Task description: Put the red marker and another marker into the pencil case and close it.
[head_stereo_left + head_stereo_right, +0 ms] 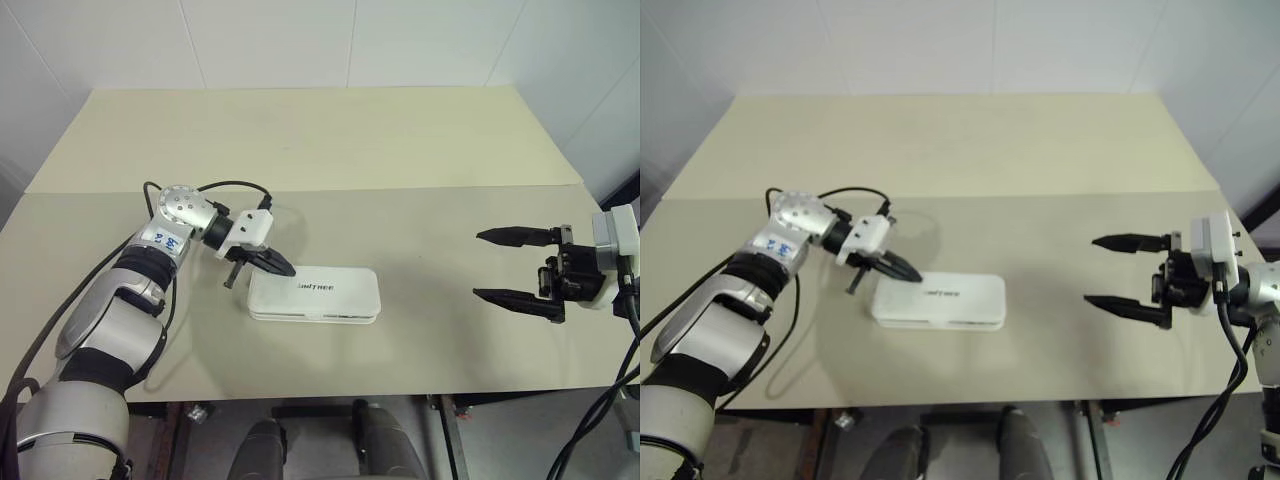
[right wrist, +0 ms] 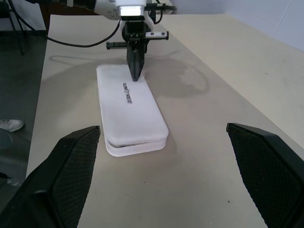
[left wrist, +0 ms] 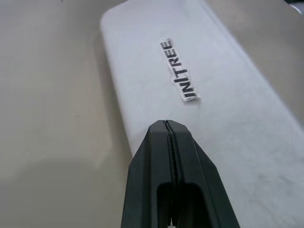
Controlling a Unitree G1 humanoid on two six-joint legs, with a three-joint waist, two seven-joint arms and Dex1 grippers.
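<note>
With the case [image 1: 314,295] lid down, closing looks nearly done.
Left pincer [image 1: 281,267], pressed together, rests on its lid; right pincer [image 1: 511,266] spread, well apart; markers unseen.

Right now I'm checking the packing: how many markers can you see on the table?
0. None lie on the table; any may be hidden inside the lowered-lid pencil case.

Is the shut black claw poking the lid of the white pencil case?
Cannot tell. In the right wrist view the left claw has its tip right at the pencil case lid, but no view shows plain contact or a gap.
</note>
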